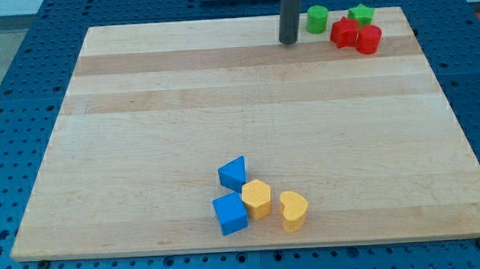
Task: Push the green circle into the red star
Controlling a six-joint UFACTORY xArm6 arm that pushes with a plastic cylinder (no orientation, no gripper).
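Note:
The green circle (317, 18), a short cylinder, stands near the view's top edge of the wooden board. The red star (343, 32) lies just to its lower right, a small gap apart. A second red block (369, 39), rounded, touches the star's right side. A green star (361, 14) sits right above the two red blocks. My tip (289, 41) rests on the board just left of the green circle and slightly lower, close to it but apart.
Near the view's bottom centre lies a cluster: a blue triangle (233, 173), a blue cube (230, 213), a yellow hexagon (257, 199) and a yellow heart (294, 210). The board (142, 114) lies on a blue perforated table.

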